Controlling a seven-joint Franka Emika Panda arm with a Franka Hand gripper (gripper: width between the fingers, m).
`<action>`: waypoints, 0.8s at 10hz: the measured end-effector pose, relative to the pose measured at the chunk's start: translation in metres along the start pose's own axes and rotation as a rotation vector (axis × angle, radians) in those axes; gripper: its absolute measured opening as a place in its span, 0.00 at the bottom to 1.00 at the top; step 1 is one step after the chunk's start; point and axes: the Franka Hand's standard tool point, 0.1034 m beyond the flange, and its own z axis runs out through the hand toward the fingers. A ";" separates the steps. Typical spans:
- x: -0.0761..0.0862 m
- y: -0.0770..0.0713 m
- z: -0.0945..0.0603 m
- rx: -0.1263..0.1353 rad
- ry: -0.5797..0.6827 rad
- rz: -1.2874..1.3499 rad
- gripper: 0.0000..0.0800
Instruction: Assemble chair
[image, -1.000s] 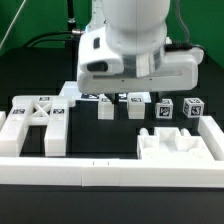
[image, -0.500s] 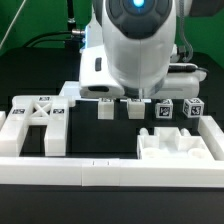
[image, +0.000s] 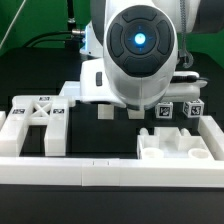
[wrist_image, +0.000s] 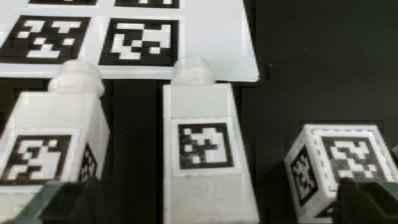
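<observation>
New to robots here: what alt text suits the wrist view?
Three white tagged chair parts lie side by side on a black table. The marker board lies just beyond them, and the dark fingertips of the open gripper overlap the outer two.

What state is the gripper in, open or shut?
Open. The wrist view shows the gripper with fingertips spread wide, one white leg between them, nothing clamped.
</observation>
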 end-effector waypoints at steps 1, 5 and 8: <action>0.000 0.000 0.002 0.000 -0.002 0.003 0.81; -0.002 0.000 0.004 -0.001 -0.009 0.005 0.81; -0.003 -0.002 0.007 -0.005 -0.018 0.001 0.81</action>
